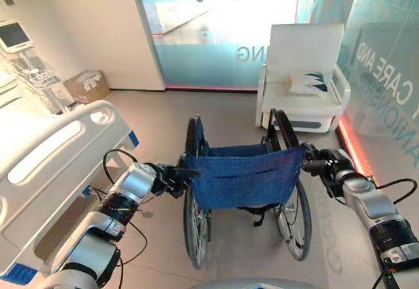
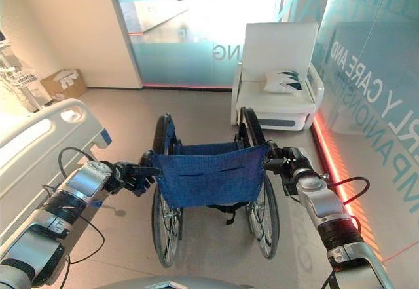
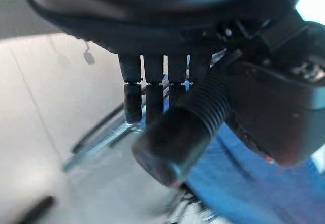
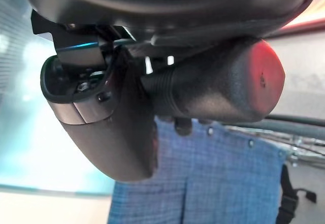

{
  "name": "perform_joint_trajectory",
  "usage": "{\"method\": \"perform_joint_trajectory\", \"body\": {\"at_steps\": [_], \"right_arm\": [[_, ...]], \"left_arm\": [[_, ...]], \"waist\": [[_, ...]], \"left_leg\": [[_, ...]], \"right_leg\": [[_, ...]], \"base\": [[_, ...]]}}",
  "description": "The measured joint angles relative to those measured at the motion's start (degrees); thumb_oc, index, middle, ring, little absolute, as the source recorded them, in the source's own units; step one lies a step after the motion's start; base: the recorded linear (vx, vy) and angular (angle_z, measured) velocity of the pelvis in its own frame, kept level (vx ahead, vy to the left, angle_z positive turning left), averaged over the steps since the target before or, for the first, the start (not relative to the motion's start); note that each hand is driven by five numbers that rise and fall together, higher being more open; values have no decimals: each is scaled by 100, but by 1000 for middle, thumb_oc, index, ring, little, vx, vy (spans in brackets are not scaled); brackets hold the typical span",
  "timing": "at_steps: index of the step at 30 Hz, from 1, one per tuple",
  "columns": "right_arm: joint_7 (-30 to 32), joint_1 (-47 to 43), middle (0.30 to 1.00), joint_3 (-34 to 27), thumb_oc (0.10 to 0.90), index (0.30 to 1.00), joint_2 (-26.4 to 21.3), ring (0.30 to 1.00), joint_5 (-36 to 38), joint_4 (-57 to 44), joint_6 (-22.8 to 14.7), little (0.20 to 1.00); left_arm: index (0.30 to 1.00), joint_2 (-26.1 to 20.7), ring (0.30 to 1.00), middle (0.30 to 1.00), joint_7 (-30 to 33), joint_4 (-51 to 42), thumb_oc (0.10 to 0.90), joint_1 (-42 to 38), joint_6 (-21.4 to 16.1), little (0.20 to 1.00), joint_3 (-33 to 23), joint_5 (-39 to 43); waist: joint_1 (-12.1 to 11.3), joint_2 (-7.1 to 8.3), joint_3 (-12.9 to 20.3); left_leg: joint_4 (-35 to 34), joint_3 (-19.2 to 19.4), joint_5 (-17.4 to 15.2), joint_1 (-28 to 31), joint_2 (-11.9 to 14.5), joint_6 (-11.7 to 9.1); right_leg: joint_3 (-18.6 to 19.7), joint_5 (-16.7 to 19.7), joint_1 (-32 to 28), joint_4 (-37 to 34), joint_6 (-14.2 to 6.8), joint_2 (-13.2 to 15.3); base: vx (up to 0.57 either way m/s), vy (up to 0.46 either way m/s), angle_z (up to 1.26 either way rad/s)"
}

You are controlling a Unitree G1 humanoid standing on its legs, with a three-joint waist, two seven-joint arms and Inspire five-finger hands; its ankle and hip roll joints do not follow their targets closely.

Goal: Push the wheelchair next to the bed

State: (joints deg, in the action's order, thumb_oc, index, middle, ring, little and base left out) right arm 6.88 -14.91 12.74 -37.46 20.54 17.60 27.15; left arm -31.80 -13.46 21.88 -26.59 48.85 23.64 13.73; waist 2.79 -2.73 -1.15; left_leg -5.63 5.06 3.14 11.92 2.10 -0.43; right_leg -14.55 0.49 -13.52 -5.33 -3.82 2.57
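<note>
Hospital room, grey floor (image 1: 236, 109), white armchair (image 1: 302, 73) far right. Blue wheelchair (image 1: 242, 174) centre, facing away; bed (image 1: 49, 164) to its left. Left robot hand (image 1: 171, 176) at a push handle, fingers still straight; right robot hand (image 1: 319, 162) curled round the other.
</note>
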Motion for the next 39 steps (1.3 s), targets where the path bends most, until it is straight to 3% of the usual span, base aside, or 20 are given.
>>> {"method": "perform_joint_trajectory", "body": {"at_steps": [4,8,11,16,23,34,39], "right_arm": [[13,75,300,-88,400,300,15,300,-15,11,-1,300],[48,110,300,-154,400,300,31,300,-42,8,-19,300],[76,119,300,-243,400,300,38,300,-42,-2,-62,300],[76,119,300,-365,400,300,4,300,-53,0,-133,300],[99,107,300,-380,400,300,-49,300,-52,1,-213,300],[187,78,300,-383,400,300,-19,300,-42,29,-256,300],[225,-128,300,-376,400,300,105,300,-44,239,-358,300]], "left_arm": [[300,185,300,300,1106,-7,400,442,-520,300,-402,1404],[300,476,300,300,2243,-277,400,1086,-1387,300,-794,3109],[300,450,300,300,2776,-804,400,1489,-1752,300,-855,3943],[300,456,300,300,3052,-1201,400,1746,-2317,300,-863,4899],[300,457,300,300,3056,-1310,400,1777,-2505,300,-818,4947],[300,700,300,300,3078,-1422,400,1776,-2683,300,-881,3701],[300,840,300,300,3050,-1362,400,1712,-2963,300,-986,3378]], "waist": [[-83,43,17],[-134,141,-18],[-154,239,-120],[-225,378,-349],[-234,431,-437],[-377,470,-621],[-368,559,-833]], "left_leg": [[0,16,0,-13,-5,0],[0,24,9,-54,-22,12],[0,35,26,-83,-42,40],[1,37,17,-102,-56,28],[1,33,23,-78,-117,48],[34,138,-9,-7,-146,69],[301,158,-103,-54,-213,235]], "right_leg": [[9,0,38,0,-3,9],[12,7,91,0,-14,25],[13,15,100,19,-28,45],[13,24,115,21,-41,60],[8,38,111,24,-66,95],[144,65,111,86,-121,162],[181,-107,333,618,-154,262]], "base": [[4,9,0],[15,43,-1],[16,66,-1],[27,55,0],[57,78,1],[52,89,-7],[75,125,-6]]}}
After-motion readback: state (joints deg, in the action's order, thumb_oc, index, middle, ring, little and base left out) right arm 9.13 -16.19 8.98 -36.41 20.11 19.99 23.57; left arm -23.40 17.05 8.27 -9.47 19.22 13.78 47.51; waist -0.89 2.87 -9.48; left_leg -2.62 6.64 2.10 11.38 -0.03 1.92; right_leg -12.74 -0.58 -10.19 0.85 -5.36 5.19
